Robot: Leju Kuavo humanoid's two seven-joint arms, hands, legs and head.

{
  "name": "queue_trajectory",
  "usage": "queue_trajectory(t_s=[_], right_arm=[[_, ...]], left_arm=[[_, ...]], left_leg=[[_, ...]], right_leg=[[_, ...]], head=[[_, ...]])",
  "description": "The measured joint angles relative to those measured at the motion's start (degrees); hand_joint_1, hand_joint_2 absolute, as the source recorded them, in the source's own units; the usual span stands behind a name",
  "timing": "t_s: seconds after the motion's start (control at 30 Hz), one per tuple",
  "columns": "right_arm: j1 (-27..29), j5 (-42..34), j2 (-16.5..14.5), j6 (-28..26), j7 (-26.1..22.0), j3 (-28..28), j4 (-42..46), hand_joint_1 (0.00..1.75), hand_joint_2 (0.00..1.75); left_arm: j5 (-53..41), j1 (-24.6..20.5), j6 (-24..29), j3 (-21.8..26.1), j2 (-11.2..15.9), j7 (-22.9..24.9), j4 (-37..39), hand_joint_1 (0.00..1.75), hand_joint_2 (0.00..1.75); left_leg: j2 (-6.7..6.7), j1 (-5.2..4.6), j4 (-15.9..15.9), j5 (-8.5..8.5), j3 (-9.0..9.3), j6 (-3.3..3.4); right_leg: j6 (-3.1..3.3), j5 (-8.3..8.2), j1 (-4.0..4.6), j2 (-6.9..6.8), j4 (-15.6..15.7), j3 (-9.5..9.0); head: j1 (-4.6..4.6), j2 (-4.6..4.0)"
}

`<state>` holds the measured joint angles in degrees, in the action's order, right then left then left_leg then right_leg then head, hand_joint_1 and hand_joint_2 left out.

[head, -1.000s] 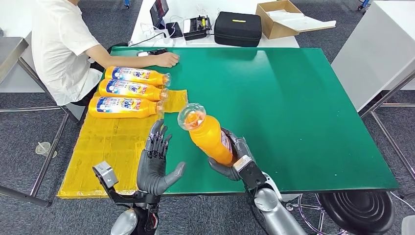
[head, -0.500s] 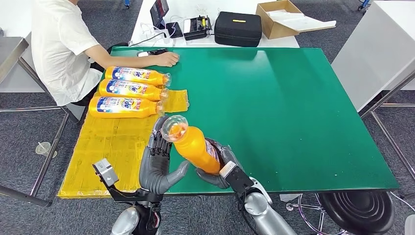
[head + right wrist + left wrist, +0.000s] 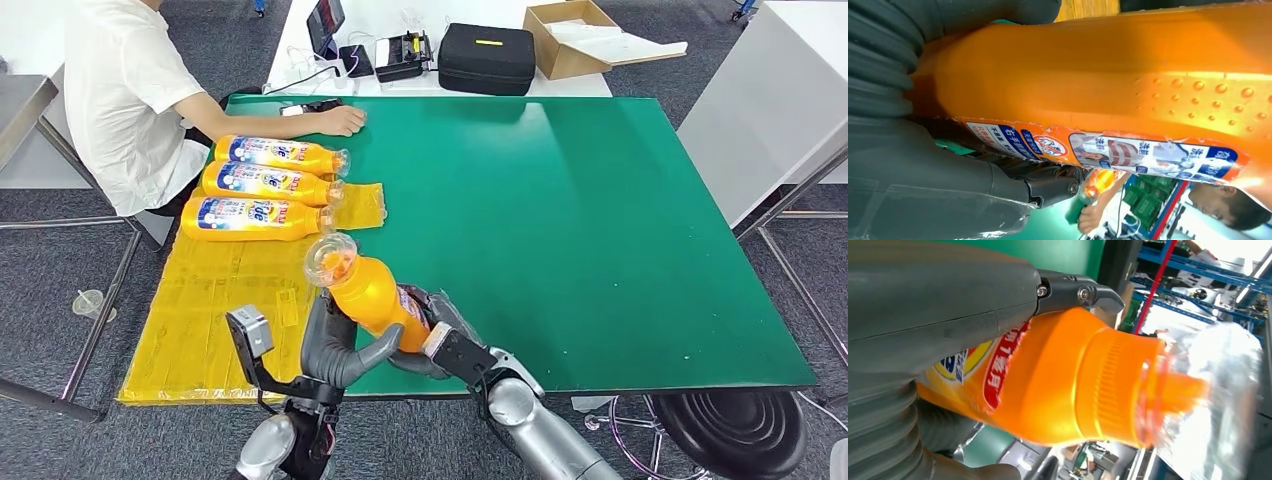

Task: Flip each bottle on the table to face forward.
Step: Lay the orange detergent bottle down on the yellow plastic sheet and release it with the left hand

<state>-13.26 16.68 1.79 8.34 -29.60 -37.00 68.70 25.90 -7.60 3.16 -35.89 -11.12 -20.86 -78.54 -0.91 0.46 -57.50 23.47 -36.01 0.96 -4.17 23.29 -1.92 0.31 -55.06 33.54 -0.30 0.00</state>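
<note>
An orange bottle (image 3: 372,295) with a clear cap (image 3: 330,258) is in the air over the table's near edge, tilted with the cap up and to the left. My right hand (image 3: 435,335) grips its lower body from the right. My left hand (image 3: 335,345) is held open at its left, with the thumb over the bottle. In the left wrist view the left hand (image 3: 948,305) lies across the bottle's (image 3: 1063,385) label. The right wrist view has the right hand (image 3: 923,180) against the bottle (image 3: 1098,75). Three more orange bottles (image 3: 268,182) lie label up on the yellow mat (image 3: 230,300).
The green table (image 3: 600,220) stretches to the right. A person in a white shirt (image 3: 120,90) sits at the far left, one hand (image 3: 340,122) resting on the table. A black case (image 3: 487,58) and a cardboard box (image 3: 570,35) stand beyond the far edge.
My right hand has carried the bottle left and nearer. My left hand, open and apart from it before, is now at the bottle, still open.
</note>
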Motion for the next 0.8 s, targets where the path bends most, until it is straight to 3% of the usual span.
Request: queue_trajectory(t_s=[0.57,0.7,0.8], right_arm=[[-2.5,0.8,0.8,-0.2,1.4,-2.1,-1.6,1.75,1.75],[-3.2,0.8,0.8,0.0,1.6,-2.8,-2.0,1.71,1.75],[-3.6,0.8,0.8,0.2,1.3,-3.3,-2.5,1.66,1.75]], left_arm=[[-3.4,-4.1,3.9,-0.7,0.0,2.0,6.5,0.05,1.75],[-3.3,-4.7,3.2,-0.3,-0.2,1.7,7.6,1.74,1.75],[-2.3,-4.7,1.9,0.1,-0.3,1.2,7.7,1.75,1.75]], left_leg=[[0.00,0.00,0.0,-0.01,-0.01,0.00],[0.00,0.00,0.0,-0.01,-0.02,0.00],[0.00,0.00,0.0,-0.01,-0.02,0.00]], right_leg=[[0.00,-0.01,0.00,0.00,0.0,0.00],[0.00,-0.01,0.00,0.00,0.0,0.02],[0.00,-0.01,0.00,0.00,0.0,0.02]], head=[[-0.01,0.00],[-0.01,0.00],[0.00,0.00]])
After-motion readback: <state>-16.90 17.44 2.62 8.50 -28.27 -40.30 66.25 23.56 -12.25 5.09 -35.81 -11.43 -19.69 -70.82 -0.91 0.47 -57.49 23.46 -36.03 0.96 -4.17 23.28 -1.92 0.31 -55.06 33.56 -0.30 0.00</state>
